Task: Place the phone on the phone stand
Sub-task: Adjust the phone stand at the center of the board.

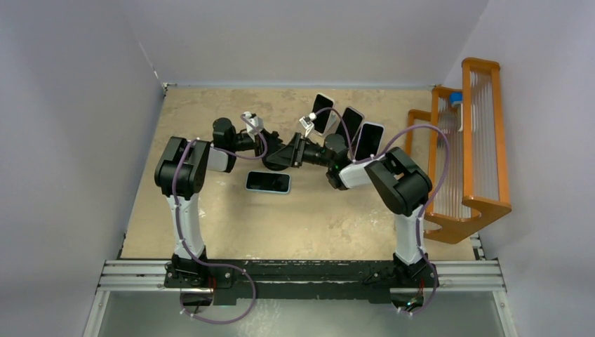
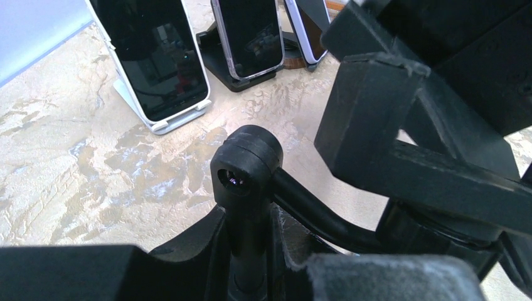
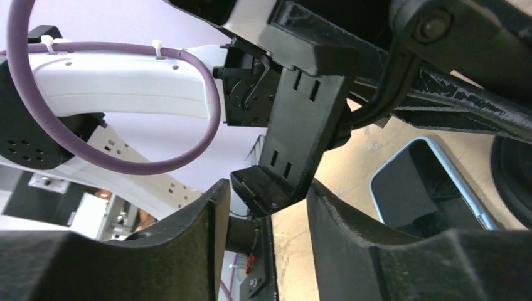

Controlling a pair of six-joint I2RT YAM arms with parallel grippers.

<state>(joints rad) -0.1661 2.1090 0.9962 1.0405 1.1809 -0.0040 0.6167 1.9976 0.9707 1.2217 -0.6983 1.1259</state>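
The phone (image 1: pixel 268 182), dark-screened in a light blue case, lies flat on the table just in front of both grippers; it also shows in the right wrist view (image 3: pixel 420 188). A black phone stand (image 1: pixel 282 160) stands on the table, held by my left gripper only. My left gripper (image 1: pixel 273 154) (image 2: pixel 248 219) is shut on the stand's black post below its ball joint (image 2: pixel 246 166). My right gripper (image 1: pixel 295 152) (image 3: pixel 268 188) is closing on the lower end of the stand's slotted cradle plate (image 3: pixel 304 125).
Three other phones stand propped on stands at the back: a white one (image 1: pixel 321 112) (image 2: pixel 157 56), a black one (image 1: pixel 349 125) (image 2: pixel 251 37) and a third (image 1: pixel 368 139). An orange wooden rack (image 1: pixel 466 161) stands at the right. Walls enclose the left, back and right.
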